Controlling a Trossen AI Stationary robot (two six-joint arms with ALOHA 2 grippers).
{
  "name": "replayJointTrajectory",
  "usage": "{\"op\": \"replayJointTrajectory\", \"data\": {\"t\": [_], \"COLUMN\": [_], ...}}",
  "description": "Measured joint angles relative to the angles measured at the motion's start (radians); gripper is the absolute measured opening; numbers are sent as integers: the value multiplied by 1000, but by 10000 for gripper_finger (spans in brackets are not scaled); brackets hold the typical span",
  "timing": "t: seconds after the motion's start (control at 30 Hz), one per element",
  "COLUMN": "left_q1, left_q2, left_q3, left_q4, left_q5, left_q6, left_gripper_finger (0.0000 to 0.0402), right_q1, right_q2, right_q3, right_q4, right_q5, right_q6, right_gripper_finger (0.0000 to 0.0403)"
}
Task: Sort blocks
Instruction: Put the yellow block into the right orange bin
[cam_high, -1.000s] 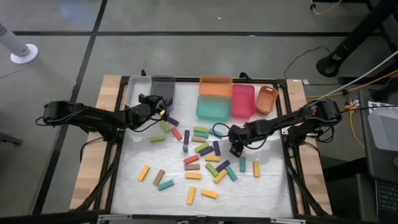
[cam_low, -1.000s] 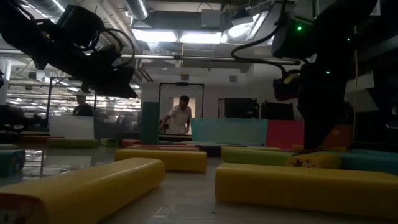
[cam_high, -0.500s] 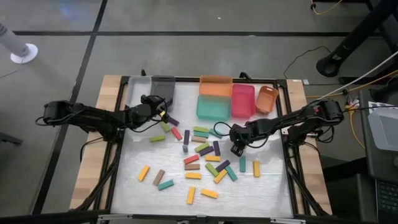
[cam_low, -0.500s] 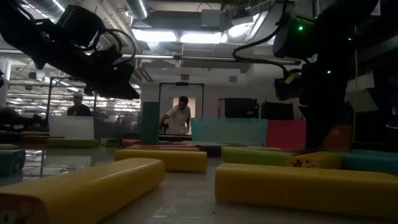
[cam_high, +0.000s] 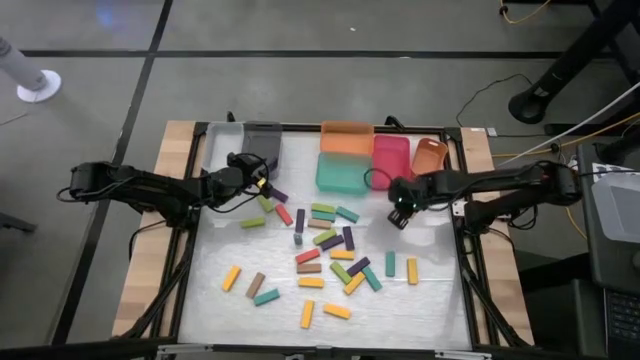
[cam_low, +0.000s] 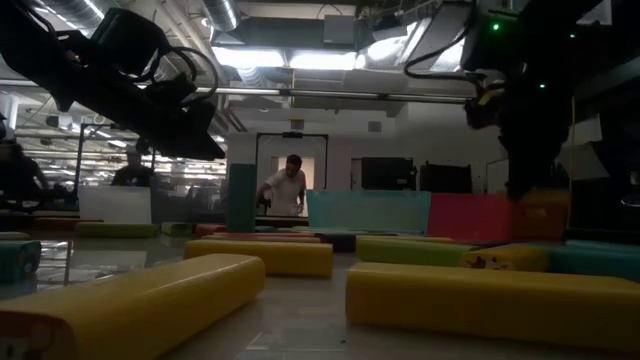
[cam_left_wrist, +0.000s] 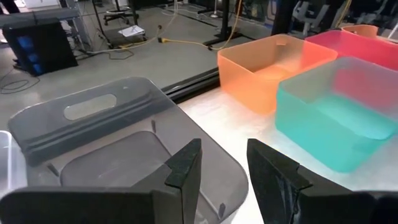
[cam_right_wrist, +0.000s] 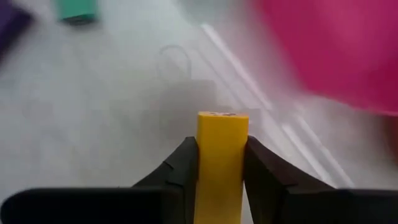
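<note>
From above we cannot make out what the right gripper (cam_high: 400, 212) carries, but its wrist view settles it: a yellow block (cam_right_wrist: 221, 163), smooth and square-ended, stands clamped between the two dark fingers (cam_right_wrist: 181, 169), with the pink bin (cam_right_wrist: 336, 50) close ahead. In the high view that arm reaches in from the table's right edge, stretched nearly level, its gripper just in front of the pink bin (cam_high: 391, 160) and beside the teal bin (cam_high: 342, 173).

The left gripper (cam_high: 258, 178) sits near the grey bin (cam_high: 262, 140) at the back left, its arm folded in from the left edge. Its wrist view shows the fingers (cam_left_wrist: 184, 165) parted by a narrow gap with nothing visible between them, facing the translucent grey bin (cam_left_wrist: 118, 140), the orange bin (cam_left_wrist: 264, 68) and the teal one.

The remaining blocks (cam_high: 322, 245) lie scattered flat on the white table (cam_high: 430, 300), in yellow, red, green, teal, purple and brown. The low view shows them as rounded glossy bars (cam_low: 270, 255).
</note>
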Motion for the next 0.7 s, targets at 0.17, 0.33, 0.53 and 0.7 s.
{"op": "replayJointTrajectory", "data": {"t": [0.17,0.33,0.53,0.7], "left_q1": [0,0,0,0], "left_q2": [0,0,0,0], "left_q3": [0,0,0,0], "left_q4": [0,0,0,0], "left_q5": [28,91,185,188], "left_q6": [-33,-69,-69,-68], "left_gripper_finger": [118,118,118,118], "right_q1": [-138,-283,-447,-551], "right_q2": [-57,-77,-77,-77], "right_q3": [0,1,1,1], "right_q4": [-21,-8,-4,20], "right_q5": [68,132,175,175], "right_q6": [-93,-180,-270,-337], "right_gripper_finger": [100,100,102,105]}}
